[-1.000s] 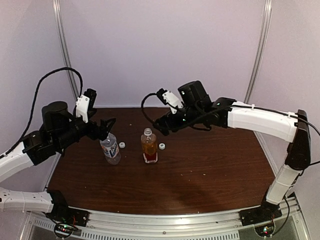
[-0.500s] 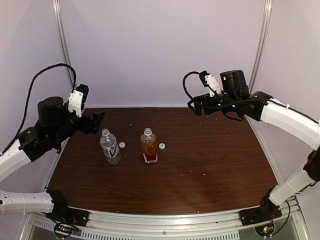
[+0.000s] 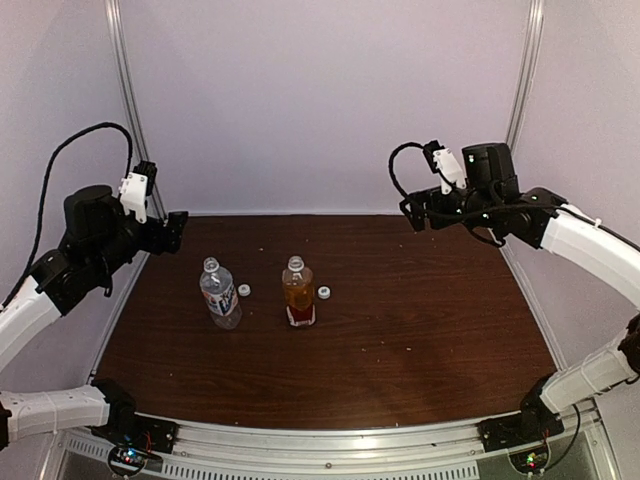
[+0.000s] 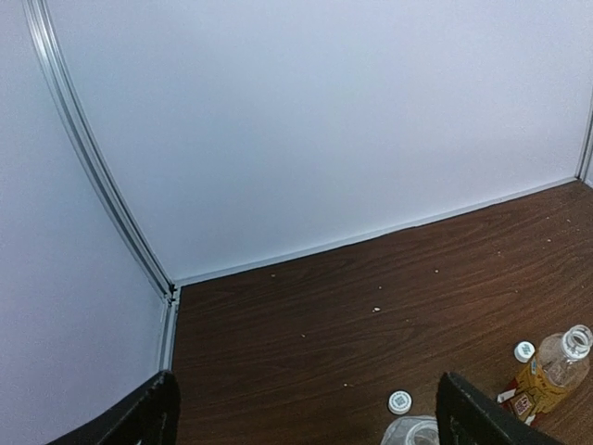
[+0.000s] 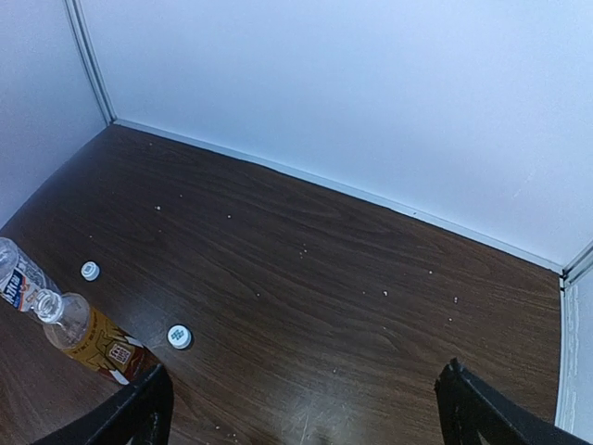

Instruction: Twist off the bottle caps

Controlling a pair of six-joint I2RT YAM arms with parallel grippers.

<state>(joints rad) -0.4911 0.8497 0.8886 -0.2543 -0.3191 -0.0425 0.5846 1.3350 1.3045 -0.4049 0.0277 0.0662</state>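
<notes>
**Both caps off, both claws wide and away from the bottles**

Pale walls (image 3: 320,100) close in the dark wooden tabletop (image 3: 400,340) on three sides. A metal post (image 3: 127,100) stands at each far corner, and small pale specks (image 4: 376,309) dot the wood. A black cable (image 3: 100,127) loops above the left arm.

The clear bottle (image 3: 220,298) and the amber bottle (image 3: 298,293) stand side by side, left of the tabletop's middle, both necks bare. The left-hand cap (image 3: 244,290) lies on the wood at 3 o'clock of the clear bottle, between the two bottles. The right-hand cap (image 3: 323,293) lies at 3 o'clock of the amber bottle, just beside it.

The left claw (image 3: 176,232) hangs in the air at about 10 o'clock of the clear bottle, near the left wall. Its fingers (image 4: 139,422) are spread wide and hold nothing. The right claw (image 3: 411,215) hangs at about 2 o'clock of the amber bottle, well apart from it, also spread wide and empty. In the left wrist view the bottles and caps sit toward 4 o'clock. In the right wrist view they sit toward 8 o'clock.
</notes>
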